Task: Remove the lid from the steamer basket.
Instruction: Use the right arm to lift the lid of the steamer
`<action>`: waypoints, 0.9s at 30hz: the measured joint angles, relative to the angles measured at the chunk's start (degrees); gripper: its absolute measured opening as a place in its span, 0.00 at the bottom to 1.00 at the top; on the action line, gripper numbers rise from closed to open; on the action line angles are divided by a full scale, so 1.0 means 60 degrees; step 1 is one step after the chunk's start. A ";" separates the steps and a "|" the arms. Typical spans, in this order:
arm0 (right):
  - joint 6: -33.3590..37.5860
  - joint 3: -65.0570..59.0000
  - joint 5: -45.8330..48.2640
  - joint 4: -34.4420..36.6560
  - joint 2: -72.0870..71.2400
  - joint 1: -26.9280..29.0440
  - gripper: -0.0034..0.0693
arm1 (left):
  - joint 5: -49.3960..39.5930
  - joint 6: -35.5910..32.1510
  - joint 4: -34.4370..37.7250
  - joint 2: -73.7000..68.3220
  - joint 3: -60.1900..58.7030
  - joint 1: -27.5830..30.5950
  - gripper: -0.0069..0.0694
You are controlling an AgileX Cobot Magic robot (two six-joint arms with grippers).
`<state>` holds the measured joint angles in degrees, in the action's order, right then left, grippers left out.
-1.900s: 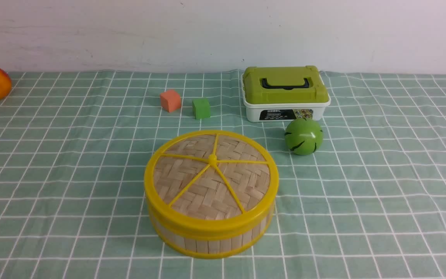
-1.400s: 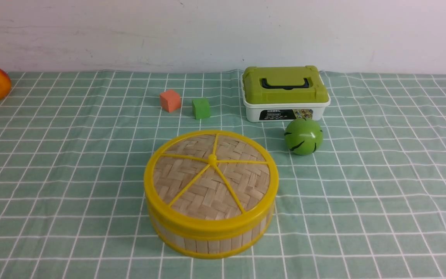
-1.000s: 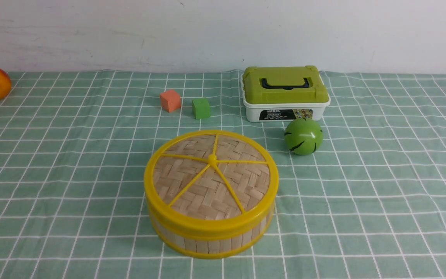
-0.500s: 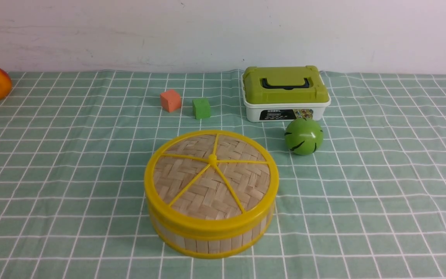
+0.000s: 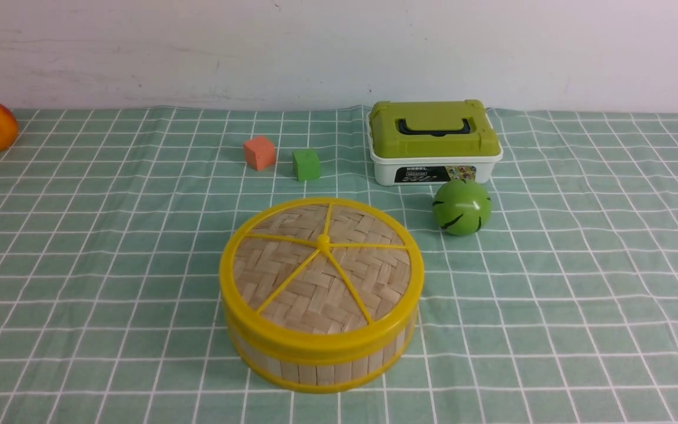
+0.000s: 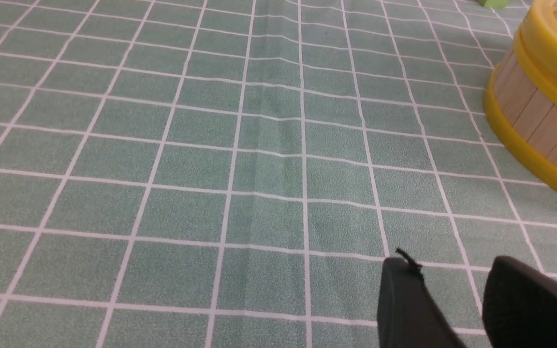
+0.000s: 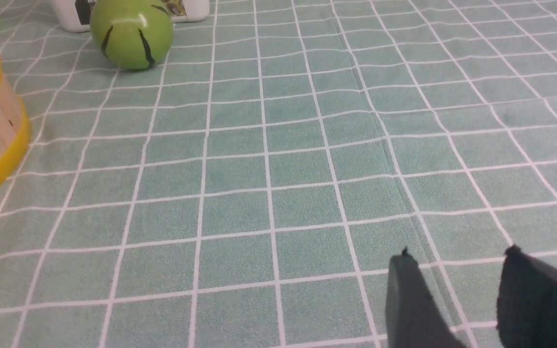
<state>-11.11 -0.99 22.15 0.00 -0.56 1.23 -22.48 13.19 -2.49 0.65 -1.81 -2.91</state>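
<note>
The lid sits on the steamer basket — left gripper and right gripper hang over the tablecloth, each with its 2 fingers apart.

The lid sits on the steamer basket, ball behind-right.

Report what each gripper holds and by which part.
Nothing. The left gripper and right gripper are both open and empty; the lid sits untouched on the steamer basket.
</note>
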 joint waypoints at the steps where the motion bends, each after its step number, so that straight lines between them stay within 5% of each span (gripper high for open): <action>1: -0.0035 0.0000 0.0000 0.0056 0.0000 0.0000 0.38 | 0.0000 0.0000 0.0000 0.0000 0.0000 0.0000 0.40; 9: -0.3574 -0.0081 0.0007 0.5959 0.0000 0.0000 0.38 | 0.0000 0.0000 0.0000 0.0000 0.0000 0.0000 0.40; 17: -0.3669 -0.0088 -0.0024 0.6122 0.0000 0.0000 0.38 | 0.0000 0.0000 0.0000 0.0000 0.0000 0.0000 0.40; 22: -0.2551 -0.0060 0.0067 0.6215 0.0000 0.0000 0.36 | 0.0000 0.0000 0.0000 0.0000 0.0000 0.0000 0.40; 27: -0.0205 0.1412 0.0661 0.6008 0.0522 -0.0157 0.15 | 0.0000 0.0000 0.0000 0.0000 0.0000 0.0000 0.40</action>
<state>-12.33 7.49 26.11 36.05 2.58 0.28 -22.48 13.19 -2.49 0.65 -1.81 -2.91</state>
